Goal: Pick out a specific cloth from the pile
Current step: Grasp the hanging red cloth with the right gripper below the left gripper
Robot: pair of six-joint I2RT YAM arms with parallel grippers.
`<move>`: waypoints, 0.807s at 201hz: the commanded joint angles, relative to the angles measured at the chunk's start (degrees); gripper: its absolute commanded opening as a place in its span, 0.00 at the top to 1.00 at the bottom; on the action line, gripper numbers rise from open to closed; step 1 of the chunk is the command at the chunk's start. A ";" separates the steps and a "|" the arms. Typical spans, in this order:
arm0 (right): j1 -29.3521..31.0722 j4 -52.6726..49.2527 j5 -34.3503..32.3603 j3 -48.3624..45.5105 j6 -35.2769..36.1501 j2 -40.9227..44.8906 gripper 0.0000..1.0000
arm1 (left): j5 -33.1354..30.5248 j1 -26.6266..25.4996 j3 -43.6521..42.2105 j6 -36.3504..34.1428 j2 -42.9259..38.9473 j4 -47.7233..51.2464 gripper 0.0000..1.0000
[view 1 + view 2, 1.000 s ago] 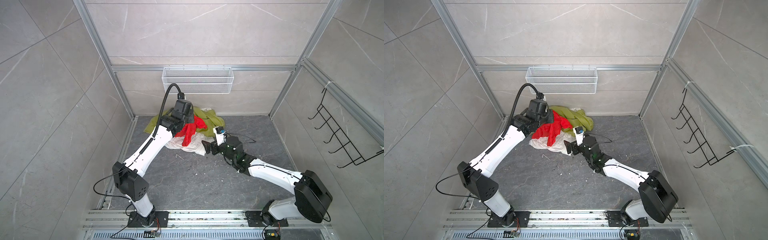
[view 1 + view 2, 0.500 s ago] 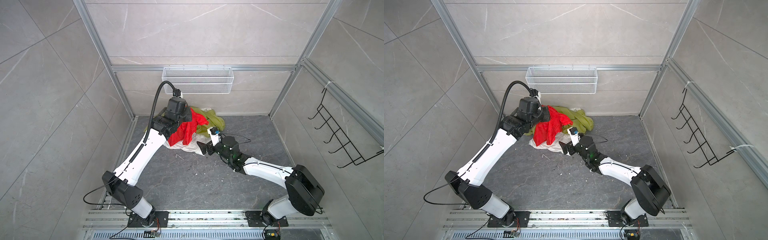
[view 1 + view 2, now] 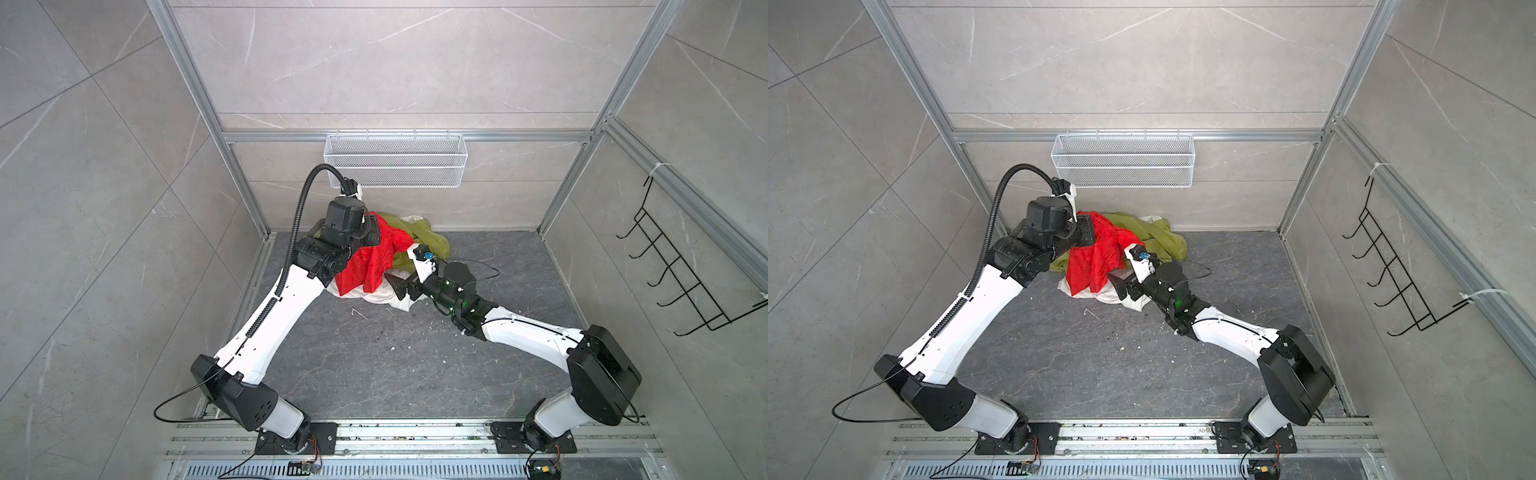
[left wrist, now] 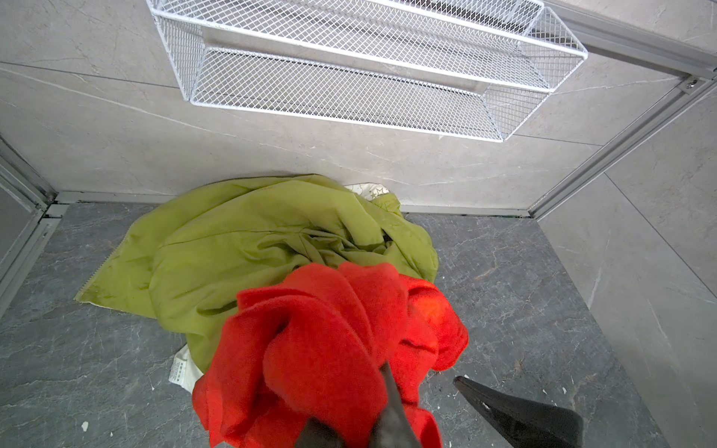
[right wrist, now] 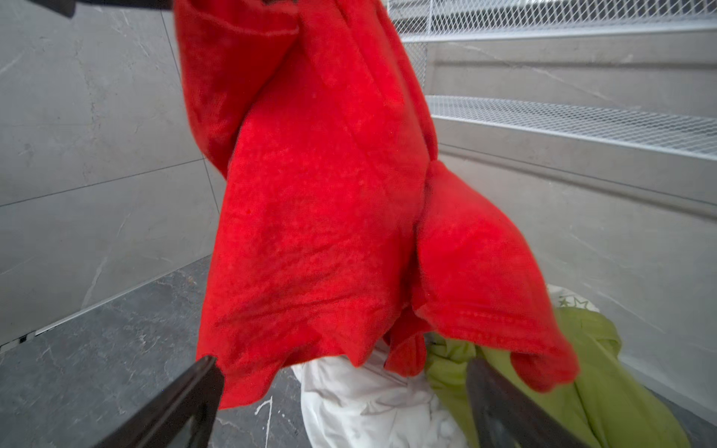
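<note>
Almost clear of the pile [image 3: 426,243] at the back edge of the floor [image 3: 374,374], the cloth [image 3: 376,262] hangs from the clenched left gripper [image 3: 372,233], held high to separate it; the right gripper [image 5: 343,364] gapes empty beside its hem.

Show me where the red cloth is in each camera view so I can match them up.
Top view: red cloth near centre, beside the left arm's black wrist.
Top view: red cloth just left of centre.
Left wrist: red cloth low middle of frame, before the green cloth.
Right wrist: red cloth fills the middle, hanging.
Landmark: white wire basket, seen in all four.
</note>
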State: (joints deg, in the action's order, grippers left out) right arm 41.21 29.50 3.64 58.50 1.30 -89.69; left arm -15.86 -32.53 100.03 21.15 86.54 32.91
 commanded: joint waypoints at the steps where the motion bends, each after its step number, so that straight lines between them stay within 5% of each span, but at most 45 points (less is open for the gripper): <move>1: 0.27 -8.70 -5.62 4.35 0.84 -0.28 0.00 | 0.74 -0.16 0.83 -1.73 -3.02 -5.33 1.00; 118: 0.34 4.41 3.84 1.78 0.75 -3.19 0.02 | 4.37 -0.16 0.66 1.73 -4.93 -5.76 1.00; 162: 1.37 7.97 1.04 1.42 0.69 -4.59 0.06 | 6.15 -0.16 -0.37 3.59 -5.76 -7.24 1.00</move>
State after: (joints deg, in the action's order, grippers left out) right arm 41.54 33.47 6.24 60.93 2.37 -92.82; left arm -11.62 -32.53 99.02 23.03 83.46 31.83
